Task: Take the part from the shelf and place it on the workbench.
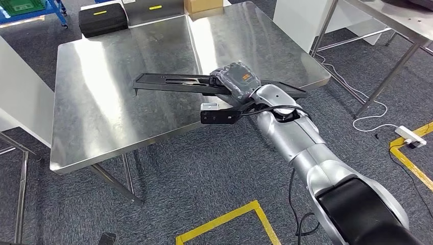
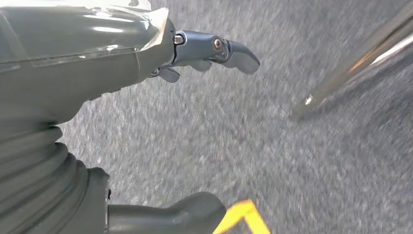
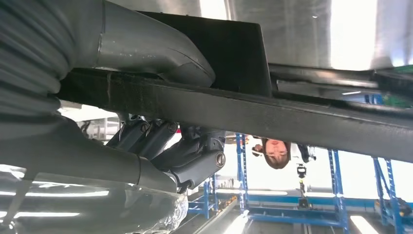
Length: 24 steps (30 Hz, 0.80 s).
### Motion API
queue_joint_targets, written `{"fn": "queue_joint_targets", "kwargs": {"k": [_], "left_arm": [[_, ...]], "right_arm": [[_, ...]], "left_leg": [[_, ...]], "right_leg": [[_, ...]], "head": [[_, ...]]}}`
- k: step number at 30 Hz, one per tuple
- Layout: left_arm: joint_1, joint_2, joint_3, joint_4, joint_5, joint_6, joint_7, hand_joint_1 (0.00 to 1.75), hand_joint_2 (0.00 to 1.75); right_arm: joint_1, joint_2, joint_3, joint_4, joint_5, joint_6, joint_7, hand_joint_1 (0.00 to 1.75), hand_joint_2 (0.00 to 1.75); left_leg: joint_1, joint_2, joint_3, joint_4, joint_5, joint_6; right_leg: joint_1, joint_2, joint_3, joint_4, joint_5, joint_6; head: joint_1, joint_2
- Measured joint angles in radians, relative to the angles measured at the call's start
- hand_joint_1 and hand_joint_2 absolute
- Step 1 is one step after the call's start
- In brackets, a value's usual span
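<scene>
The part (image 1: 173, 82) is a long flat black plastic strip held level just above the steel workbench (image 1: 102, 102). My right hand (image 1: 237, 79) grips it near its right half, over the bench's front right area. In the right wrist view the thumb lies on one face of the part (image 3: 272, 114) and the fingers (image 3: 190, 156) curl round the other. My left hand (image 2: 204, 53) hangs over grey carpet with its fingers apart and nothing in it.
A black case (image 1: 102, 19) and a cardboard box (image 1: 203, 5) stand on a white surface just beyond the bench. Another steel table (image 1: 403, 20) is at the right, with a white cable and power strip (image 1: 408, 135) under it. Yellow floor tape (image 1: 224, 219) runs below.
</scene>
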Motion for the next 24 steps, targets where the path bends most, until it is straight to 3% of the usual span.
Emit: {"fn": "queue_joint_targets", "kwargs": {"k": [1,3,5,7,8,9,11,13,14,16,18,20,22,23,24], "left_arm": [[0.004,0.000,0.000,0.000,-0.004,0.025,-0.015,0.00,1.75],[0.006,0.000,0.002,0.000,-0.008,0.060,-0.037,0.00,1.75],[0.005,0.001,0.007,0.000,-0.006,0.076,-0.050,0.00,1.75],[0.008,0.000,0.013,0.000,-0.004,0.082,-0.058,0.00,1.75],[0.010,-0.001,0.016,0.000,-0.003,0.085,-0.061,0.00,1.75],[0.012,-0.002,0.020,0.000,-0.003,0.087,-0.063,0.00,1.75],[0.013,-0.001,0.027,0.000,-0.002,0.091,-0.064,0.00,1.75],[0.012,0.000,0.033,0.000,-0.002,0.089,-0.060,0.00,1.75],[0.013,0.001,0.036,0.000,-0.002,0.087,-0.053,0.00,1.75],[0.018,0.001,0.040,0.000,-0.004,0.083,-0.038,0.00,1.75],[0.021,0.000,0.042,0.000,-0.005,0.079,-0.029,0.00,1.75],[0.017,-0.002,0.042,0.000,-0.006,0.077,-0.027,0.00,1.75],[0.016,-0.003,0.042,0.000,-0.007,0.075,-0.025,0.00,1.75],[0.018,-0.004,0.042,0.000,-0.007,0.075,-0.024,0.00,1.75],[0.019,-0.005,0.042,0.000,-0.007,0.074,-0.023,0.00,1.75]], "right_arm": [[-0.002,0.000,0.003,0.000,0.000,-0.002,0.004,1.75,1.75],[-0.010,-0.001,0.008,0.001,-0.001,-0.012,0.009,1.75,1.75],[-0.015,-0.006,0.011,0.007,-0.001,-0.025,0.009,1.75,1.75],[-0.016,-0.011,0.014,0.018,0.002,-0.031,0.009,1.75,1.75],[-0.017,-0.012,0.016,0.025,0.004,-0.033,0.013,1.75,1.75],[-0.017,-0.014,0.018,0.032,0.007,-0.036,0.018,1.75,1.75],[-0.023,-0.020,0.019,0.047,0.009,-0.047,0.031,1.75,1.75],[-0.030,-0.032,0.018,0.066,0.007,-0.062,0.037,1.75,1.75],[-0.032,-0.039,0.018,0.076,0.006,-0.068,0.040,1.75,1.75],[-0.033,-0.051,0.015,0.094,0.005,-0.076,0.043,1.75,1.75],[-0.034,-0.066,0.012,0.110,0.005,-0.081,0.044,1.75,1.75],[-0.033,-0.083,0.010,0.126,0.004,-0.086,0.043,1.75,1.75],[-0.027,-0.095,0.010,0.140,0.004,-0.086,0.043,1.75,1.75],[-0.024,-0.099,0.010,0.146,0.004,-0.086,0.043,1.75,1.75],[-0.022,-0.101,0.010,0.150,0.005,-0.086,0.043,1.75,1.75]], "left_leg": [[0.001,0.006,-0.003,0.004,-0.002,-0.005],[0.001,0.057,-0.028,0.055,-0.033,-0.014],[0.001,0.117,-0.086,0.176,-0.094,-0.023],[0.004,0.134,-0.133,0.270,-0.125,-0.026],[0.004,0.136,-0.130,0.267,-0.114,-0.023],[0.003,0.140,-0.109,0.227,-0.090,-0.017],[-0.009,0.172,-0.036,0.096,-0.037,0.005],[-0.024,0.200,0.004,0.020,-0.020,0.024],[-0.028,0.199,0.007,0.012,-0.022,0.029],[-0.026,0.174,0.015,-0.001,-0.016,0.036],[-0.019,0.153,0.029,-0.020,-0.004,0.043],[-0.013,0.130,0.034,-0.028,0.002,0.048],[-0.011,0.103,0.034,-0.028,0.002,0.048],[-0.009,0.089,0.034,-0.027,0.001,0.047],[-0.007,0.075,0.034,-0.025,0.000,0.045]], "right_leg": [[0.000,-0.009,0.001,-0.002,0.001,-0.006],[-0.003,-0.024,0.004,-0.005,0.003,-0.020],[0.002,-0.037,0.006,-0.005,0.002,-0.028],[0.007,-0.056,0.006,-0.005,-0.001,-0.032],[0.009,-0.066,0.007,-0.005,-0.002,-0.033],[0.012,-0.076,0.009,-0.005,-0.003,-0.035],[0.019,-0.092,0.013,-0.005,-0.006,-0.033],[0.025,-0.111,0.016,-0.007,-0.011,-0.027],[0.027,-0.122,0.018,-0.008,-0.013,-0.023],[0.028,-0.136,0.024,-0.011,-0.018,-0.014],[0.027,-0.106,0.010,0.028,-0.041,-0.010],[0.021,-0.063,-0.043,0.138,-0.086,-0.010],[0.014,-0.052,-0.100,0.241,-0.116,-0.004],[0.010,-0.050,-0.110,0.252,-0.112,0.005],[0.005,-0.049,-0.103,0.226,-0.095,0.016]], "head": [[0.000,0.000],[-0.007,0.000],[-0.013,0.000],[-0.012,0.000],[-0.013,0.000],[-0.013,0.000],[-0.012,0.000],[-0.012,0.000],[-0.011,0.000],[-0.012,0.000],[-0.010,0.000],[-0.008,0.000],[-0.005,0.000],[-0.005,0.000],[-0.004,0.000]]}}
